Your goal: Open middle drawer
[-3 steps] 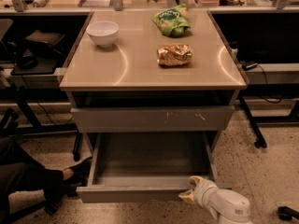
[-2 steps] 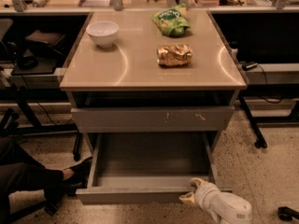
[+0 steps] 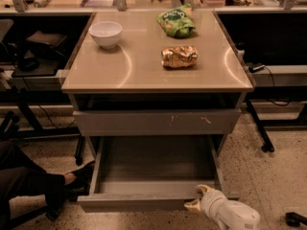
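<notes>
The middle drawer (image 3: 144,202) is the plain grey one pulled far out of the cabinet; its inside shows nothing in it. My gripper (image 3: 197,198), white with tan fingertips (image 3: 203,189), comes in from the bottom right and sits at the right end of the drawer's front edge. Its fingers are spread open, one above the front lip and one in front of it. Above the drawer is a closed grey front with pale scratch marks (image 3: 158,122).
On the cabinet top (image 3: 144,66) stand a white bowl (image 3: 105,33), a green chip bag (image 3: 176,22) and a shiny brown snack bag (image 3: 179,56). A person's leg and shoe (image 3: 53,183) lie on the floor at the left. Desk frames and cables flank both sides.
The drawer has stayed pulled out. My gripper has shifted only slightly down and back at the drawer's front right end.
</notes>
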{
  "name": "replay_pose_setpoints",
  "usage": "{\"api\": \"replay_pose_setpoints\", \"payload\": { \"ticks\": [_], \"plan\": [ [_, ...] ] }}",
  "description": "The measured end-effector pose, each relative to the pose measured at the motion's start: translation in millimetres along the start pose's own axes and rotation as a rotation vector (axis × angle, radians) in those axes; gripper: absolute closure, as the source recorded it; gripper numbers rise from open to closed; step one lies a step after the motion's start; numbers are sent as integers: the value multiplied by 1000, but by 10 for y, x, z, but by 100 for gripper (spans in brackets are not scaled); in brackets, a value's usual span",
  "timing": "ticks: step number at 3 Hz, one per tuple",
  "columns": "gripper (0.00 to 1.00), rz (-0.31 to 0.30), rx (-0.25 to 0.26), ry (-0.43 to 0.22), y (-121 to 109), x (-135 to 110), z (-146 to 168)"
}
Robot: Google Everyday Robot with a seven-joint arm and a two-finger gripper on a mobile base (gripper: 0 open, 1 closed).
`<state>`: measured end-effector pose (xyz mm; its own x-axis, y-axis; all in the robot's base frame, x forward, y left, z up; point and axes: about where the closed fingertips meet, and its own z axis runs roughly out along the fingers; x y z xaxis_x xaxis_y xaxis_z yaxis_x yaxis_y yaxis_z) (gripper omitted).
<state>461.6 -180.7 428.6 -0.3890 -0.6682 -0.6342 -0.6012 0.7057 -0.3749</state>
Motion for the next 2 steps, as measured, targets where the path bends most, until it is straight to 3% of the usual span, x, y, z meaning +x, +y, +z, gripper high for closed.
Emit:
{"api": "replay_pose_setpoints", "payload": {
  "ticks": [2],
  "plan": [
    [100, 8, 8, -5, 28, 43, -51]
  ]
}}
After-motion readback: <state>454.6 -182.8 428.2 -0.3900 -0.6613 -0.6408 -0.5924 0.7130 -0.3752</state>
